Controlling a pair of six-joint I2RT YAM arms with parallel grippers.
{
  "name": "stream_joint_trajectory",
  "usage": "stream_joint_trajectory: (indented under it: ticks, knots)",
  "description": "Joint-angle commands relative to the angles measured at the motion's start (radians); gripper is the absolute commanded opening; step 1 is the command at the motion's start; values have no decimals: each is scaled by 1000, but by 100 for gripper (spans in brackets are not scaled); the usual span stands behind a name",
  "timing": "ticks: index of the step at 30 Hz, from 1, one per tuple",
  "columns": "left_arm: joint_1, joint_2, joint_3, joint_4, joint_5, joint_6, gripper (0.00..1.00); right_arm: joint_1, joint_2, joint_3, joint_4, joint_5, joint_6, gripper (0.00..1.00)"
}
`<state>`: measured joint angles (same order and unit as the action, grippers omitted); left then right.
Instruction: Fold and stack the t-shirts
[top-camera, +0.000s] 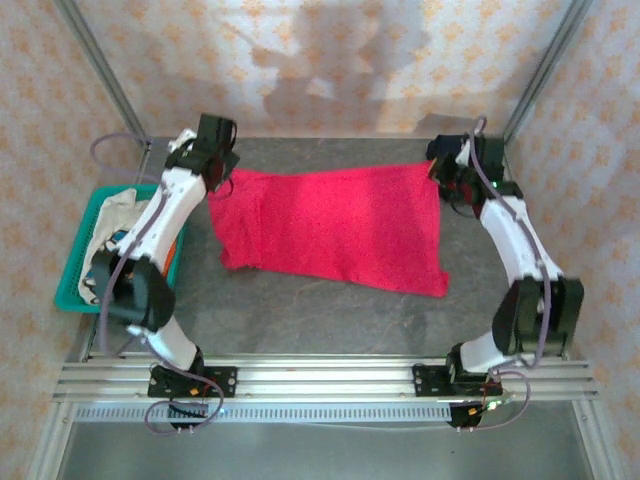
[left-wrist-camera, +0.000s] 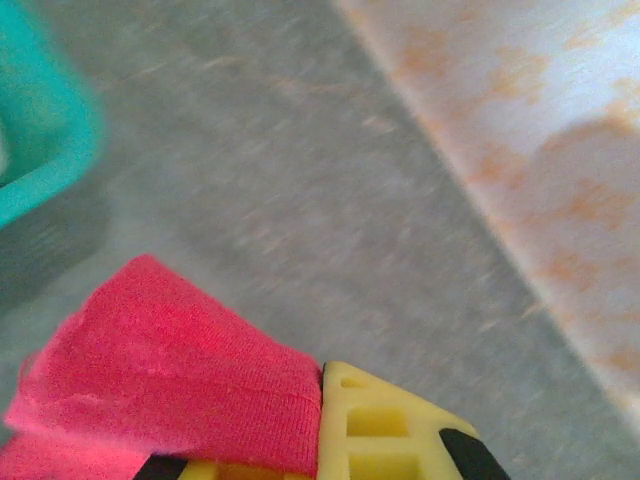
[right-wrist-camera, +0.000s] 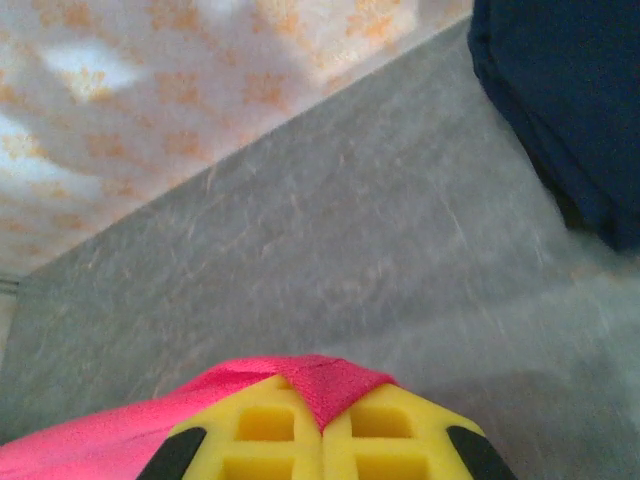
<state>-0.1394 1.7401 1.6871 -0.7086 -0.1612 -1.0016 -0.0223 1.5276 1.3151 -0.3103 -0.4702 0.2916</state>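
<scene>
The bright red t-shirt (top-camera: 330, 225) hangs stretched between my grippers above the middle of the grey table. My left gripper (top-camera: 215, 168) is at its far left corner, and in the left wrist view this gripper (left-wrist-camera: 322, 425) is shut, with red cloth (left-wrist-camera: 170, 380) pinched against a yellow finger (left-wrist-camera: 385, 435). My right gripper (top-camera: 447, 172) is at the far right corner; close up, it (right-wrist-camera: 322, 425) is shut on a red fold (right-wrist-camera: 335, 382). The dark navy folded shirt (right-wrist-camera: 575, 100) lies just beyond it. A white printed shirt (top-camera: 118, 212) sits in the basket.
The teal plastic basket (top-camera: 75, 290) stands at the table's left edge, close to my left arm, and its rim (left-wrist-camera: 45, 130) shows near the held corner. The patterned back wall (top-camera: 330, 60) rises right behind both grippers.
</scene>
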Motion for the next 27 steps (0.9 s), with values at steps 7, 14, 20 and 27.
stream_joint_trajectory:
  ticks: [7, 14, 20, 27]
  knots:
    - [59, 481, 1216, -320, 104, 134, 0, -36, 186, 654, 76, -35, 52, 0]
    - [59, 13, 793, -71, 100, 208, 0, -66, -65, 644, 112, -38, 5, 0]
    - [59, -374, 177, 74, -31, 239, 0, -82, -272, 338, 117, -84, -33, 0]
    - [57, -670, -462, 113, 3, 176, 0, -82, -510, -212, 126, -160, -17, 0]
